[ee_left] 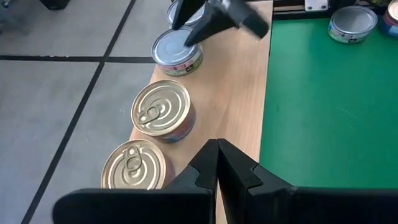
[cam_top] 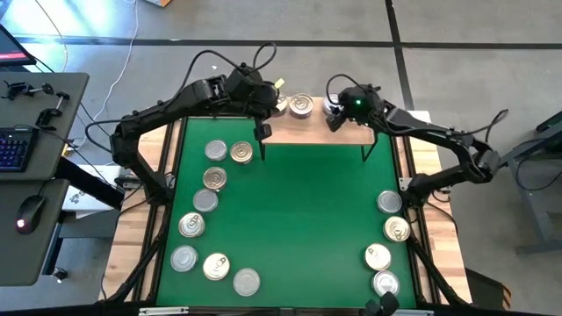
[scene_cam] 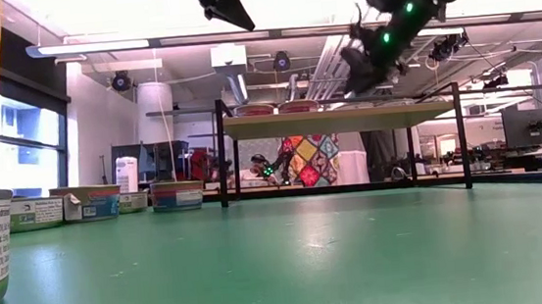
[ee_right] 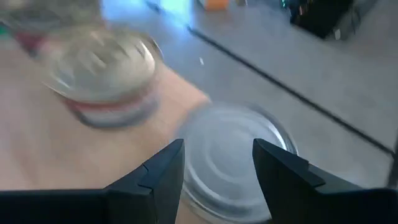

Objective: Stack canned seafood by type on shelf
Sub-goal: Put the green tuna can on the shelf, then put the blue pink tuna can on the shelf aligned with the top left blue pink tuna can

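Observation:
The shelf [cam_top: 325,132] is a light wood board on black legs at the mat's far edge. In the left wrist view, two gold-lidded tins [ee_left: 161,109] [ee_left: 134,167] and two silver-lidded tins [ee_left: 177,50] stand in a row along its far edge. My left gripper [ee_left: 217,163] is shut and hovers above the shelf's left end [cam_top: 268,107], touching nothing. My right gripper [ee_right: 217,165] is open, and its fingers are above a silver-lidded tin [ee_right: 230,155] on the shelf [cam_top: 334,114]. My right gripper is slanted above the silver-lidded tin [ee_left: 177,50], which stands upright on the shelf. The fingers are over its lid [ee_right: 227,146]. I cannot tell whether they touch it.
Several tins lie on the green mat [cam_top: 299,219]: a curved row on the left [cam_top: 214,178] [cam_top: 191,226] [cam_top: 216,266] and a shorter row on the right [cam_top: 389,202] [cam_top: 378,256]. The mat's middle is bare. A desk with keyboard and mouse [cam_top: 31,211] stands off the table's left.

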